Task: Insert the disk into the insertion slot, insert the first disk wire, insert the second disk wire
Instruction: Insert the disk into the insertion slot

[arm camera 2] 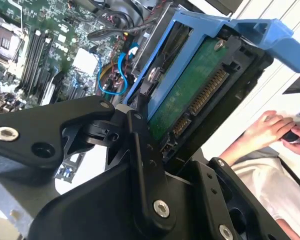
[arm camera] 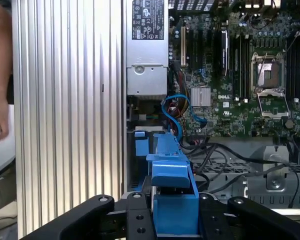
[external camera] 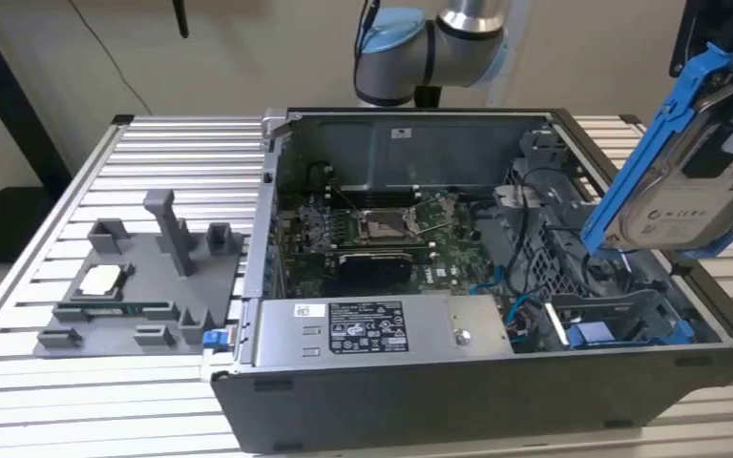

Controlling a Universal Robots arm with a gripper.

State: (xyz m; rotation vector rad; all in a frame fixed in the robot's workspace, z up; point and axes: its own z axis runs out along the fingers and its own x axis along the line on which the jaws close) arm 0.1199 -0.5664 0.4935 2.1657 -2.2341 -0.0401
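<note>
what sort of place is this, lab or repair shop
Likely a robotics lab bench: an open computer case on a slatted metal table, a robot arm, and the gripper holding a blue-framed disk.

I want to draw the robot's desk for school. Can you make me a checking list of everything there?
Surface: slatted metal table, open computer case on it.
Job's things: disk held above the case, not yet in the insertion slot.
Clutter: grey parts tray at the exterior view's left.
Grippers: gripper shut on disk's blue carrier.
Cables: blue cable and black cables inside case.
Surroundings: a person's hand beside the table.
</note>
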